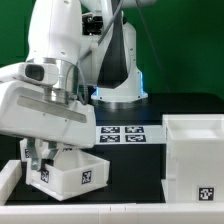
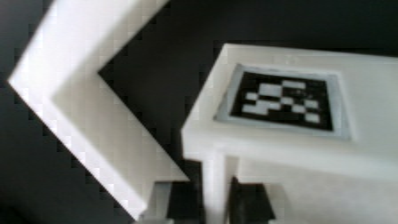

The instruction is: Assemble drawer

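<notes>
A small white tray (image 1: 78,170) with a black-and-white tag on its front stands on the black table at the exterior view's lower left. My gripper (image 1: 38,160) comes down on the end of it nearest the exterior view's left. In the wrist view the tray (image 2: 285,95) shows a tagged face, and its thin wall runs between the dark fingers (image 2: 175,203). The gripper (image 2: 214,205) is shut on that wall. The large open-topped casing (image 1: 195,155) stands at the exterior view's right, apart from the tray. A second small tray is partly in view behind the gripper.
The marker board (image 1: 125,133) lies flat behind the tray, in front of the arm's base. A white L-shaped bar (image 2: 89,95) lies close beside the tray; it also shows at the exterior view's lower left (image 1: 8,180). A green wall stands behind.
</notes>
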Available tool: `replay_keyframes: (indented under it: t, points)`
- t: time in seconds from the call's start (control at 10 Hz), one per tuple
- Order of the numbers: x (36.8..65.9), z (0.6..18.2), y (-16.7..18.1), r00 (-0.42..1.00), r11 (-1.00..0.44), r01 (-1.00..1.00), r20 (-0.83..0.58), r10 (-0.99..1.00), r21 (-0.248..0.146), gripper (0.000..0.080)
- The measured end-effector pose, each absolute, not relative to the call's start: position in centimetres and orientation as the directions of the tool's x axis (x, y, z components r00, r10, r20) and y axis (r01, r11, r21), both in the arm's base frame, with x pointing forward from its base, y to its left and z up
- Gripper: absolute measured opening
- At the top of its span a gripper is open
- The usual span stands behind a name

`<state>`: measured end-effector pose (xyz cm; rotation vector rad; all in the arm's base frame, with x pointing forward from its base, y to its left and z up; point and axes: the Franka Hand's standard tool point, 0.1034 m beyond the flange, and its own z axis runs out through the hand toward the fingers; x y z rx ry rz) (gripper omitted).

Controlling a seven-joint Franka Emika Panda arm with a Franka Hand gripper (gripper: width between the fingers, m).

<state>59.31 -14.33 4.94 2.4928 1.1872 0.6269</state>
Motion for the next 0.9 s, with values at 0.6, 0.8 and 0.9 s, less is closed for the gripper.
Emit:
replay_keyframes:
  t: [0.6,0.8,0.9]
  points:
    - [59.38,5.0,-14.38,0.561,-0.61,0.651,0.255,0.788,0.452,0.0243]
    - [59.38,4.99,-14.38,0.561,-0.61,0.651,0.255,0.788,0.452,0.0378]
    - [59.4,5.0,-14.4,0.543,-0.588,0.667,0.241,0.804,0.457,0.0557]
